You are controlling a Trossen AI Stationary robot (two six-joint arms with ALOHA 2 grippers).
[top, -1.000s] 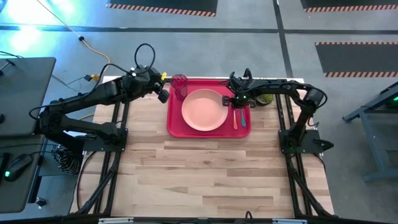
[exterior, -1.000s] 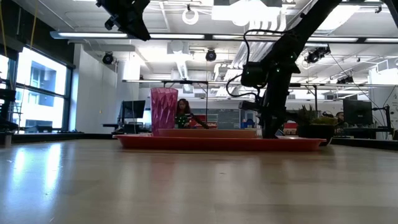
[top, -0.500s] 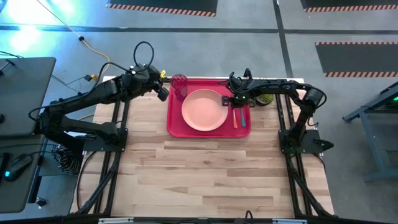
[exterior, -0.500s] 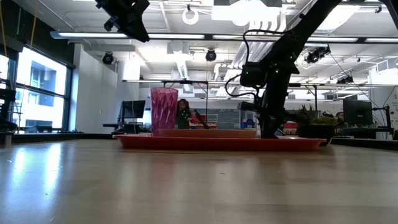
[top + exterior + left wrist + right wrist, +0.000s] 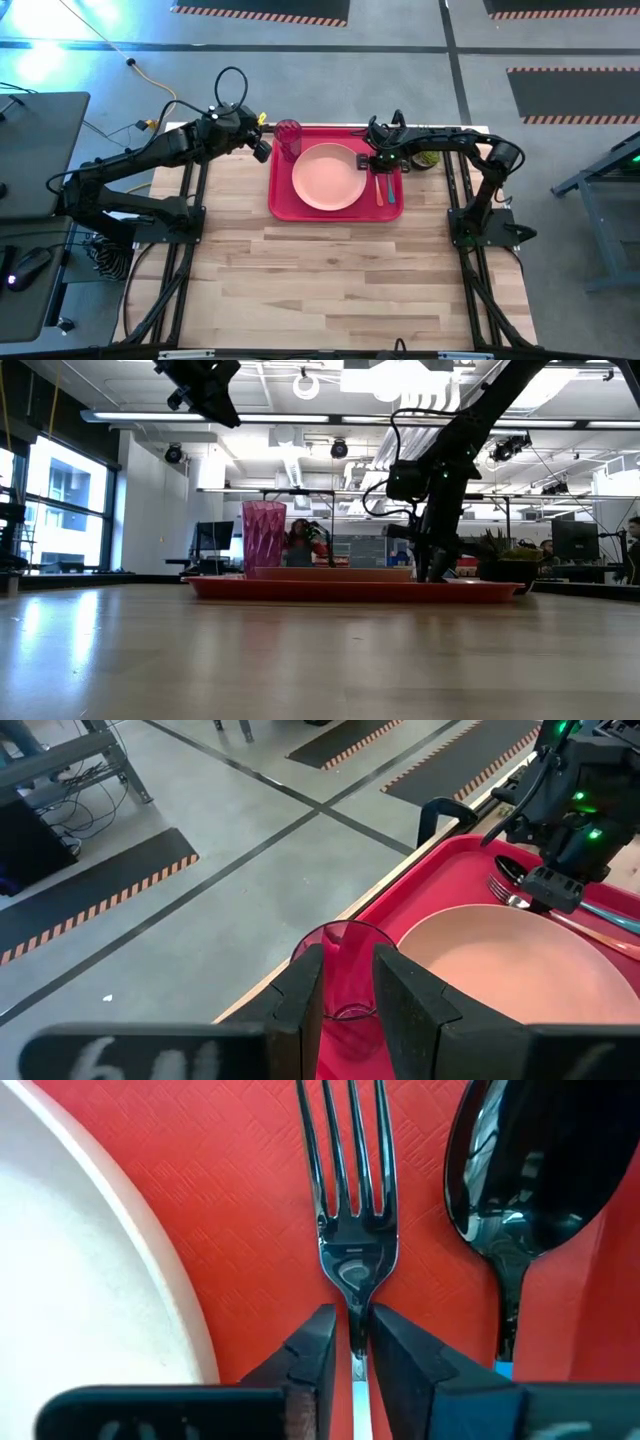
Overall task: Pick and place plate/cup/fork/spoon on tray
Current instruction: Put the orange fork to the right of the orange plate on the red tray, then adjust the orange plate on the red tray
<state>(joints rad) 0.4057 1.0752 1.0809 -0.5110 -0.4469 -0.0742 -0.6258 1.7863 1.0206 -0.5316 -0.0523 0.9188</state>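
Observation:
The red tray (image 5: 283, 205) lies at the table's far middle. On it stand the dark-pink cup (image 5: 288, 136) at its far left corner and the pink plate (image 5: 328, 177) in the middle. The fork (image 5: 378, 188) and the spoon (image 5: 390, 188) lie side by side to the right of the plate. My right gripper (image 5: 352, 1342) is down on the tray, opening around the fork (image 5: 345, 1170), with the spoon's bowl (image 5: 525, 1170) beside it. My left gripper (image 5: 348, 982) hangs raised just left of the cup (image 5: 340, 970), a little open and empty. My right gripper has the fork's thin neck (image 5: 352, 1302), just behind the tines, between its two fingers. The fingers come from above, pointing down, one on each side of the neck. The fork lies flat on the tray, tines toward the far edge.
A small green potted plant (image 5: 428, 157) stands on the table just right of the tray's far right corner. The wide wooden table top (image 5: 330, 280) stretches from the tray to the near edge. A person shows in the room beyond (image 5: 300, 543).

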